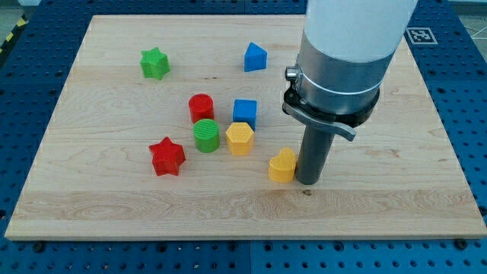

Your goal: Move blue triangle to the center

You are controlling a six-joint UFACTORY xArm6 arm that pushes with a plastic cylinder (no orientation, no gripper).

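- The blue triangle (pixel 256 57) sits near the worktop's (pixel 114 205) top, well apart from my tip (pixel 307 181).
- The push has not begun, I think.
- Next, my tip must go above the triangle and push it down.
- The tool is one rod, with nothing to open. It holds nothing and sits just beside the yellow block (pixel 282 166).

Matt ribbed plastic blue triangle (pixel 256 58) lies on pale, smooth-grained wooden board (pixel 114 205).

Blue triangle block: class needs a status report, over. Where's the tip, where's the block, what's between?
My tip at the view's lower right, beside the yellow heart-shaped block. Blue triangle block near the view's top, untouched. Blue cube lies between.
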